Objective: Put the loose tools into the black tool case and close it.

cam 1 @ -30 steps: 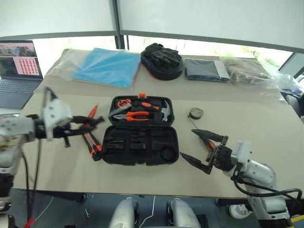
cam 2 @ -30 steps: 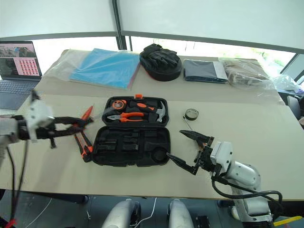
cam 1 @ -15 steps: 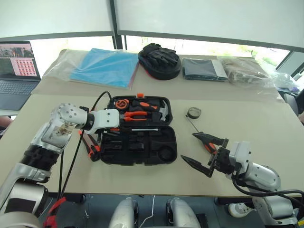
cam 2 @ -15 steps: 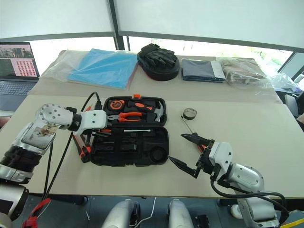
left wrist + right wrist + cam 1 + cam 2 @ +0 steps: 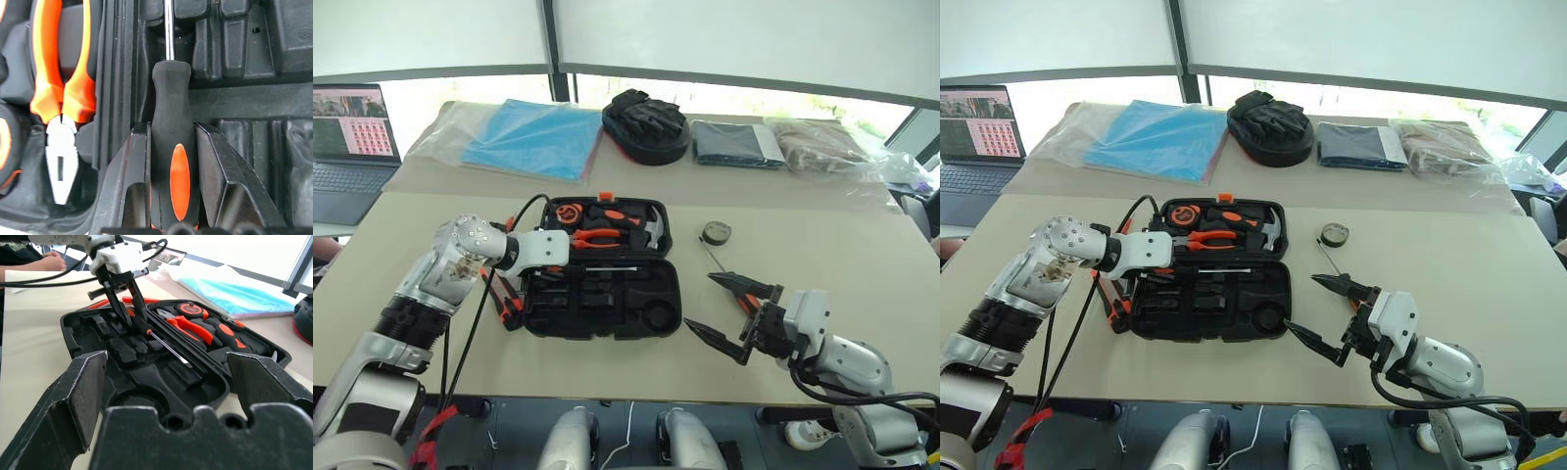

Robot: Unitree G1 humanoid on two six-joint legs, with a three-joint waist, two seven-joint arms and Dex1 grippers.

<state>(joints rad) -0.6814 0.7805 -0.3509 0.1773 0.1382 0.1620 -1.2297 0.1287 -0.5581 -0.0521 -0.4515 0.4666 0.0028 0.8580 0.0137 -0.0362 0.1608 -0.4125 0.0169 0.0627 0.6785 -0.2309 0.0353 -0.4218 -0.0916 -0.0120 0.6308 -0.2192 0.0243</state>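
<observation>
The black tool case (image 5: 674, 286) lies open in the middle of the table, its lid half towards the far side. My left gripper (image 5: 565, 261) hangs over the case's left part, shut on a black-and-orange screwdriver (image 5: 171, 142). The steel shaft (image 5: 613, 266) of that screwdriver points right, along the hinge line. More orange-and-black loose tools (image 5: 506, 300) lie on the table just left of the case, partly behind my arm's cable. A small round dark tape measure (image 5: 716, 232) sits right of the case. My right gripper (image 5: 698, 300) hovers open at the case's right front corner, holding nothing.
Pliers (image 5: 597, 237), a hammer (image 5: 652, 229) and an orange tape measure (image 5: 570, 211) sit in the lid. At the back are a laptop (image 5: 352, 132), a blue sheet in plastic (image 5: 533, 137), a round pouch with gloves (image 5: 646, 125), a dark folded item (image 5: 736, 143) and a bag (image 5: 822, 147).
My left arm has swung in from left of the case, carrying the screwdriver over the case's left part and tipping down. The right gripper has stayed put.
</observation>
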